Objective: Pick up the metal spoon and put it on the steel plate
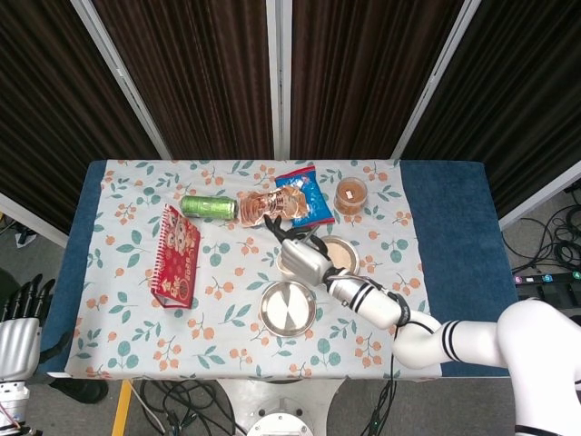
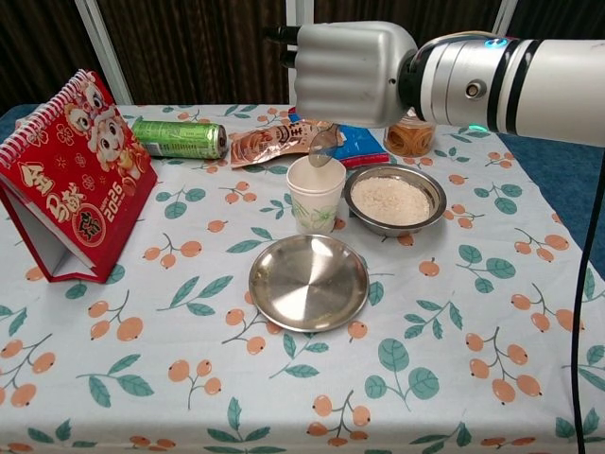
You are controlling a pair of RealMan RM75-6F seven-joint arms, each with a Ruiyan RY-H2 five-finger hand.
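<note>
We are looking across the table from the left, where our left hand [image 1: 16, 338] is hanging off the near corner, well apart from everything; its dark fingers show above a grey palm, and they are released, not clenched. Next we are passing the red calendar [image 2: 68, 175] standing upright, then the green can [image 2: 179, 138] lying on its side, with the brown packet [image 2: 272, 145] just beside it at the back. In the middle the cup [image 2: 315, 195] is standing just behind the plate [image 2: 308, 282], which is lying bare. Over the cup our right hand [image 2: 352, 74] is grasping the spoon [image 2: 322, 144] by its handle, the fingers curled round it, so that only the bowl end is showing below the hand, hanging just above the cup's rim and apart from it. We are judging the spoon to be light, stiff and slippery in metal fingers, so the hold on the handle should stay firm, and the bowl end is likely to swing or tip if the grip is loosening. We are expecting the next move to call for carrying it forward and down onto the plate, where metal on metal could make it slide. Further right the rice bowl [image 2: 394, 199] is sitting just beside the cup, with the blue packet [image 2: 362, 145] and the jar [image 2: 411, 137] behind it.
</note>
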